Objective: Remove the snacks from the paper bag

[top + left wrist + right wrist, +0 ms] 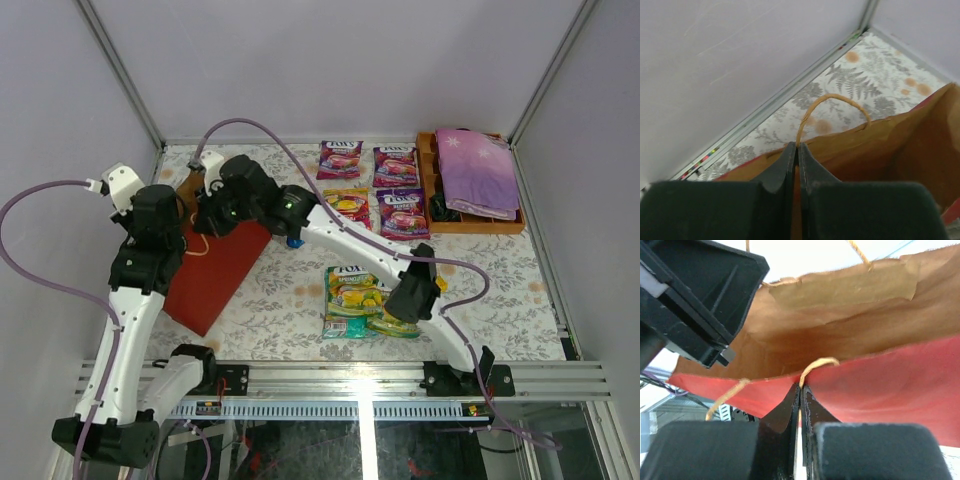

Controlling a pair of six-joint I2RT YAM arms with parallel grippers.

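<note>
1. Overhead, arms hide the mouth of the red paper carrier bag (pixel 215 275), which lies on the left of the table (pixel 290 292).
2. Brown kraft inside, thin cord handles (pixel 822 361).
3. Left gripper (pixel 796 149) and right gripper (pixel 800 389) each pinch a cord handle.

Place: a robotics lab cell.
Enclosure: plain pale wall panels (pixel 350 60) on three sides of my table (pixel 290 290); aluminium posts (pixel 121 75) at its far corners.
Near edge: slotted aluminium rail (pixel 350 372) carrying my arm bases (pixel 455 378).
Wiring: loose purple cables (pixel 240 121).
</note>
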